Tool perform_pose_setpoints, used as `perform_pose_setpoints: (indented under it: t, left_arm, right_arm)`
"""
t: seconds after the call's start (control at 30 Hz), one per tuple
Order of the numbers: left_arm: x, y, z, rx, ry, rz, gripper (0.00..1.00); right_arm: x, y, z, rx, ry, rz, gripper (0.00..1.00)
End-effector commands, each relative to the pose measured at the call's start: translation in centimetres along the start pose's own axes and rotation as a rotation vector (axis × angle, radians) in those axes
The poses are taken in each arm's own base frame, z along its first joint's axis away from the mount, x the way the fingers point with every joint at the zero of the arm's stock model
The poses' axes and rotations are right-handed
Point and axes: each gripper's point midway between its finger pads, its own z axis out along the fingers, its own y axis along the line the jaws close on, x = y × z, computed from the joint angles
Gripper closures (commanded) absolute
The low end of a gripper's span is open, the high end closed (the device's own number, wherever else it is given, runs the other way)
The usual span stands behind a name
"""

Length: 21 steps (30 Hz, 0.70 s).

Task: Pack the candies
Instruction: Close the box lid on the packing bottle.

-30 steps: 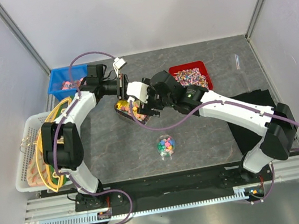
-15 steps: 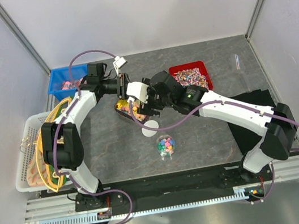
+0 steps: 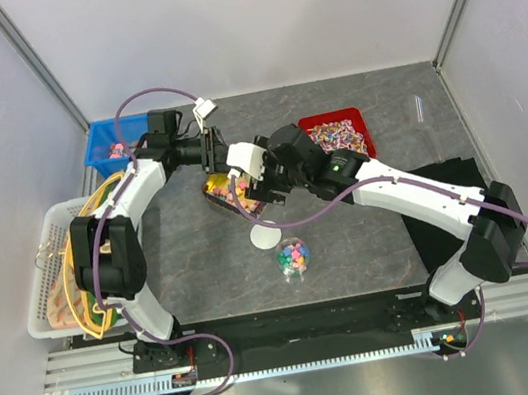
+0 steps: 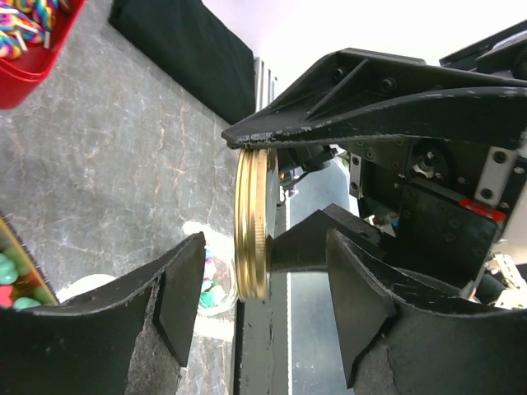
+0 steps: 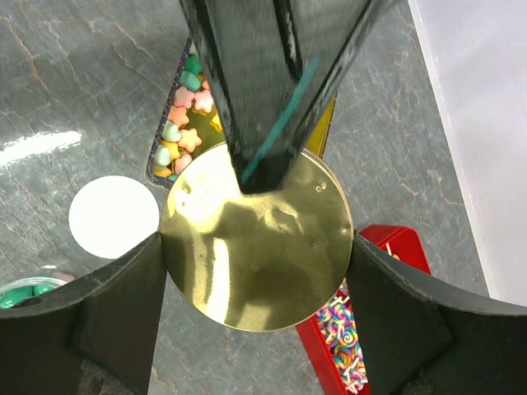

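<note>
Centre of the top view: the right gripper (image 5: 257,247) fingers clamp a gold lid (image 5: 272,267) by its rim, held on edge above the bench (image 3: 203,258); the left gripper (image 4: 265,251) fingers stand spread on either side of the lid's faces, clear of it; candies (image 5: 183,115) lie in an open tin box below the lid; more fill a small clear tub (image 3: 293,255) at lower centre; a white disc (image 3: 264,235) lies on the bench between tin box and tub.
</note>
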Motion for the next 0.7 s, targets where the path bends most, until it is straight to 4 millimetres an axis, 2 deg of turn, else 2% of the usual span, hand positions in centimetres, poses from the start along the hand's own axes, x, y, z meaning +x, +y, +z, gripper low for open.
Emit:
perform_pose_setpoints:
  t: [0.0, 0.17, 0.33, 0.43, 0.47, 0.53, 0.67]
  left_arm:
    - [-1.6, -0.7, -0.4, 0.001, -0.015, 0.082, 0.32]
    - [-1.7, -0.2, -0.6, -0.018, -0.023, 0.076, 0.23]
    - [-2.2, 0.4, -1.3, -0.048, -0.043, 0.078, 0.2]
    - [-2.5, 0.7, -1.7, -0.091, -0.047, 0.1, 0.2]
    - [-1.9, 0.7, -1.9, -0.108, -0.035, 0.057, 0.2]
    - [-2.3, 0.9, -2.1, -0.154, -0.025, 0.124, 0.2]
    - [-0.5, 2.3, -2.4, -0.191, 0.019, 0.163, 0.19]
  right_arm:
    - [-0.3, -0.8, -1.4, 0.029, -0.023, 0.01, 0.4]
    - [0.2, -0.8, -1.6, 0.031, -0.018, 0.017, 0.4]
    - [0.8, -0.3, -2.2, 0.014, -0.012, 0.015, 0.4]
    - [1.9, 1.0, -2.5, -0.049, 0.006, 0.014, 0.4]
    - [2.4, 1.5, -2.7, -0.07, 0.02, 0.013, 0.4]
    - [3.4, 2.4, -3.0, -0.114, 0.027, 0.021, 0.4]
    - [5.0, 4.0, -3.9, -0.193, 0.035, 0.038, 0.4]
